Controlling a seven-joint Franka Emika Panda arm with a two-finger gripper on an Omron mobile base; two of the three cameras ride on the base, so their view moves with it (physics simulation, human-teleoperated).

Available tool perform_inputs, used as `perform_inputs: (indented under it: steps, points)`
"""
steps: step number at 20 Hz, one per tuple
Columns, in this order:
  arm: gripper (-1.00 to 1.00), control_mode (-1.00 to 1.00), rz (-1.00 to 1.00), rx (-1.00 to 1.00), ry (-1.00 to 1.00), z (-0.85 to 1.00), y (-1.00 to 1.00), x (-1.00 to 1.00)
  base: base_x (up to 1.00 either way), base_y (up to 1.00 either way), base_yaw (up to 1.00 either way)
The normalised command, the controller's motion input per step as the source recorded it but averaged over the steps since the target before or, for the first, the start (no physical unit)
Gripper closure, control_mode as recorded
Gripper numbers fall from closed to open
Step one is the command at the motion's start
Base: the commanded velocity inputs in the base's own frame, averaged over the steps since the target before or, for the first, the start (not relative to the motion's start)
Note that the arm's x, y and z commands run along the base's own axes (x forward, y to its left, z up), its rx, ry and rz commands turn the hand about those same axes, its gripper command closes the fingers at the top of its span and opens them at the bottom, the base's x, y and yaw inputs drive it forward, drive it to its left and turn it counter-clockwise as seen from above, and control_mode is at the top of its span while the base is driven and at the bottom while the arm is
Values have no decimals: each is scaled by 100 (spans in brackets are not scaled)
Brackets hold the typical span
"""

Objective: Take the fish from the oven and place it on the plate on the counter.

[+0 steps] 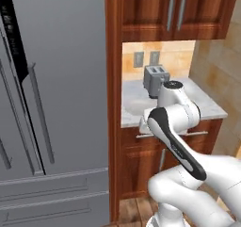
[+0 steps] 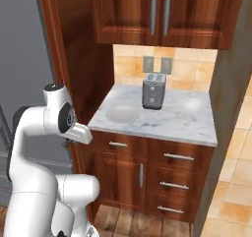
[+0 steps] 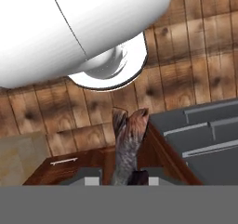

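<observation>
My gripper (image 3: 128,177) is shut on the fish (image 3: 126,141), a slim grey-brown body whose forked tail sticks out past the fingertips in the hand view. The hand points down toward the wooden floor. The white plate (image 2: 122,114) lies on the left part of the marbled counter (image 2: 189,119), near its front edge. In the left base view my arm covers only the right edge of the plate (image 1: 135,107). My hand hangs below the counter's (image 1: 209,107) left front corner, beside the wooden side panel. The oven is out of view.
A silver toaster (image 2: 153,92) (image 1: 155,80) stands at the back of the counter, behind the plate. A tall grey fridge (image 1: 56,103) is on the left, with a wooden panel (image 1: 113,103) between it and the counter. Drawers (image 2: 172,157) sit below and wall cabinets (image 2: 162,12) above.
</observation>
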Motion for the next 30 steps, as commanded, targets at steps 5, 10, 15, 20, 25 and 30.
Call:
perform_inputs:
  steps: [5, 10, 15, 20, 25, 30]
  points:
    - [100, 100, 0, 0, 0, 0, 0, 0, 41, -27, 0]
    - [100, 100, 0, 0, 0, 0, 0, 0, 35, -41, -1]
    - [100, 100, 0, 0, 0, 0, 0, 0, 38, -73, 0]
    - [100, 100, 0, 0, 0, 0, 0, 0, 55, -10, 0]
    - [100, 100, 0, 0, 0, 0, 0, 0, 52, 0, 0]
    - [100, 100, 0, 0, 0, 0, 0, 0, 48, -1, 0]
